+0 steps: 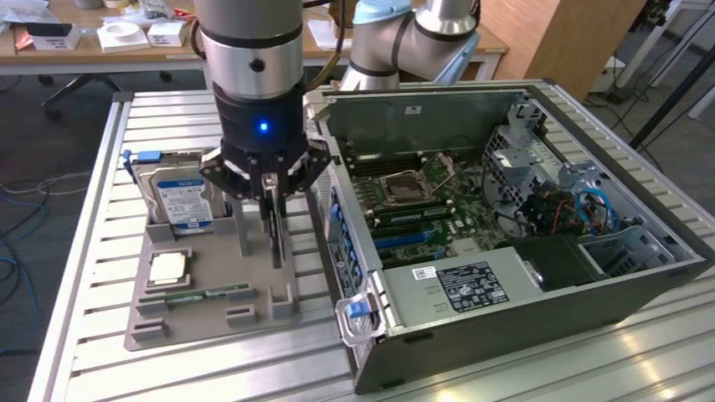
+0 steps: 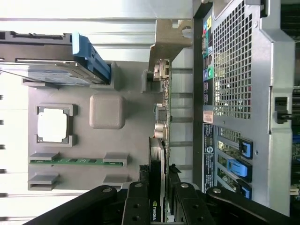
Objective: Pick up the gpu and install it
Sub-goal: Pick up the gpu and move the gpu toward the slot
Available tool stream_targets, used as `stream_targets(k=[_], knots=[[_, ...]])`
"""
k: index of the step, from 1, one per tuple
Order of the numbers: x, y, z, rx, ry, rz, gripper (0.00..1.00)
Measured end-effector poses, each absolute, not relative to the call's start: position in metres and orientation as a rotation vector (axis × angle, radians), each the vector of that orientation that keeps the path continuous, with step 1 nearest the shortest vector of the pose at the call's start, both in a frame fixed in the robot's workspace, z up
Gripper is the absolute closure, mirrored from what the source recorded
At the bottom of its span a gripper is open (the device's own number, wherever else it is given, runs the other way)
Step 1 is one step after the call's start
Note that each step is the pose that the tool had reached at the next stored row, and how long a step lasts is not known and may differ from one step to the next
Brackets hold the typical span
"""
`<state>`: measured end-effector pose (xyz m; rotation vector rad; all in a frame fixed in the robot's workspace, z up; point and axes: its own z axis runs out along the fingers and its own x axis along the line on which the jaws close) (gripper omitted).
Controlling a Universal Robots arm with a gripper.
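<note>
I'm lifting the gpu [image 1: 275, 239] [image 2: 158, 150]. My gripper [image 1: 268, 191] [image 2: 158, 185] is at its top edge, and it's clamped. The card hangs on edge above the grey tray [image 1: 190, 314] [image 2: 131, 154], on the side nearest the computer case [image 1: 537, 285] [image 2: 234, 70].

The exterior view gives the open case interior: motherboard [image 1: 430, 205] and 1 empty processor socket [image 1: 400, 188]. The wrist view gives the case's back panel instead, plus an NVIDIA mark on the card's edge.

In the tray: 1 hard drive [image 1: 179, 201] [image 2: 51, 70] upright, 1 processor chip [image 1: 167, 266] [image 2: 52, 125] flat, and 1 green memory stick [image 1: 207, 294] [image 2: 65, 161].
</note>
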<state>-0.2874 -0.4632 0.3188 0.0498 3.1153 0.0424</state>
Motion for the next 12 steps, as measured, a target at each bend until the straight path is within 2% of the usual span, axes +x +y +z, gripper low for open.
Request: stream_targets(k=[12], knots=[[-0.287,-0.463,0.369,0.050,3.115,0.043,0.74]])
